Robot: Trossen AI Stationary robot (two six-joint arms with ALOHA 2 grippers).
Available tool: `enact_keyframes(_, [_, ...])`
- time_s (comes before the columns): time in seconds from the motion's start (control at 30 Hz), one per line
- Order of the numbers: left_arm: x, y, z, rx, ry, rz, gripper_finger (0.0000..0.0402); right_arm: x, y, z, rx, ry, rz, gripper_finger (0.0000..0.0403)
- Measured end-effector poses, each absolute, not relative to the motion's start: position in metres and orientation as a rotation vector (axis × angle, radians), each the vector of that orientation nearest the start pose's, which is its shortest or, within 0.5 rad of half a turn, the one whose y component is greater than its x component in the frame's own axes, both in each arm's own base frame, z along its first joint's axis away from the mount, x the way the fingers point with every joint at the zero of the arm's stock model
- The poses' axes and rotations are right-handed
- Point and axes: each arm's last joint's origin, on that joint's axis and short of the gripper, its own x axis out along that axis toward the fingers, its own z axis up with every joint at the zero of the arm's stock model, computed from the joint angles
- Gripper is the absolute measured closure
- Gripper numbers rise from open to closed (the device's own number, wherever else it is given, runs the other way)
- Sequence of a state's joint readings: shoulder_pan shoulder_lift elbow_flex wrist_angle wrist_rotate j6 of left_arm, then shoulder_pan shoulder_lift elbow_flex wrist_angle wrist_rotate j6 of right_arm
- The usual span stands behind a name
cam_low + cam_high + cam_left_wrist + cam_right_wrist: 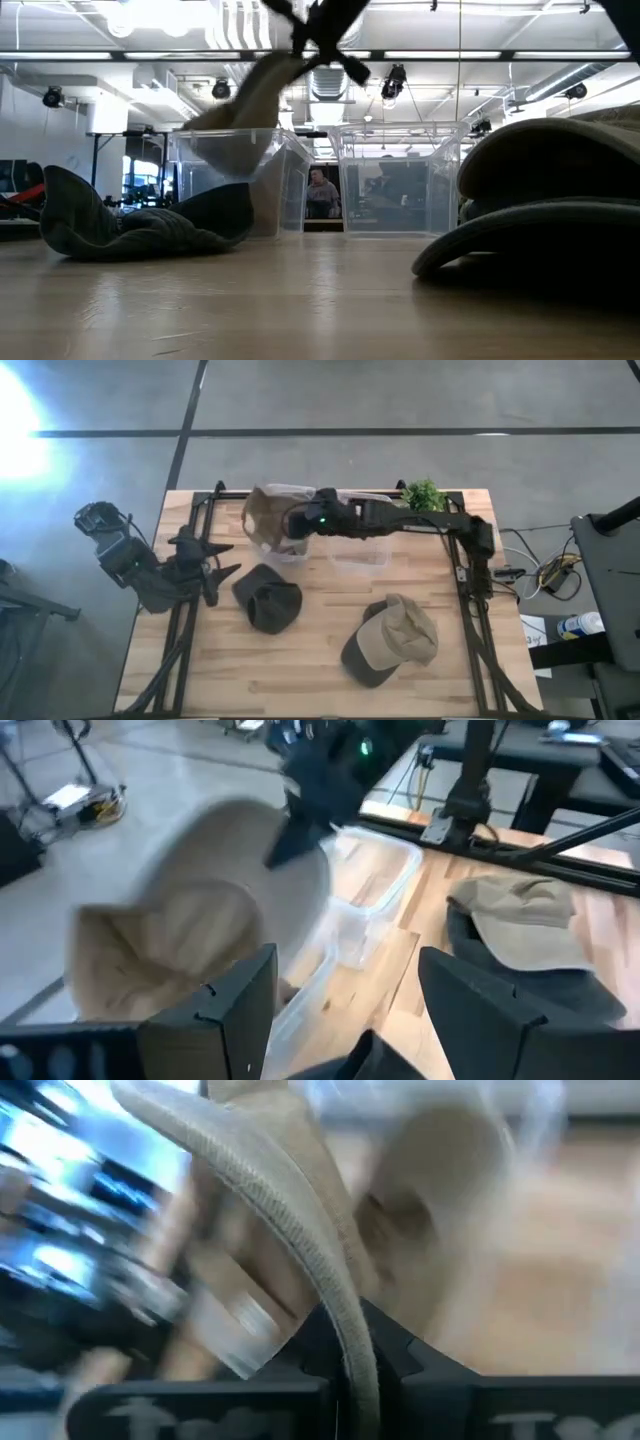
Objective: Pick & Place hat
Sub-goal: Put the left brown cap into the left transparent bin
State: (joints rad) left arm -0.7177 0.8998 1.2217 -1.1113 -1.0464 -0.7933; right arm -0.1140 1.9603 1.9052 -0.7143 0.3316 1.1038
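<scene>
A tan hat [262,512] hangs from my right gripper [293,528] above the left one of two clear plastic bins [235,175]. In the low view the hat [245,105] droops from the gripper [322,35] down into the bin's opening. My right gripper is shut on the hat. My left gripper [222,560] waits open at the table's left edge, touching nothing. A dark green hat [268,598] lies crumpled on the table near it. A khaki and olive cap [392,642] rests on the table's near right part. My right gripper pinches the tan hat by its stitched brim edge [335,1305] between the two fingers. The fingers come from above and from the table's right. The hat is lifted clear of the table and hangs below the gripper, its crown [225,130] low over the bin.
A second clear bin [360,552] stands just right of the first, under my right arm [420,520]. A small green plant [423,493] sits at the far edge. A dark metal frame [470,590] runs along the table's sides. Bare wood lies along the near edge.
</scene>
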Motion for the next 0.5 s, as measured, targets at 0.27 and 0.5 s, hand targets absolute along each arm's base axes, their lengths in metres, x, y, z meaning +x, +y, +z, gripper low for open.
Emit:
enact_keyframes(0.27, [0.104, -0.059, 0.374, -0.362, 0.407, 0.554, 0.0165, 0.431, -0.052, 0.285, 1.053, 0.767, -0.867, 0.0362])
enact_keyframes(0.5, [0.109, -0.065, 0.357, -0.404, 0.473, 0.561, 0.0165, 0.438, -0.054, 0.292, 1.209, 0.693, -0.796, 0.0338])
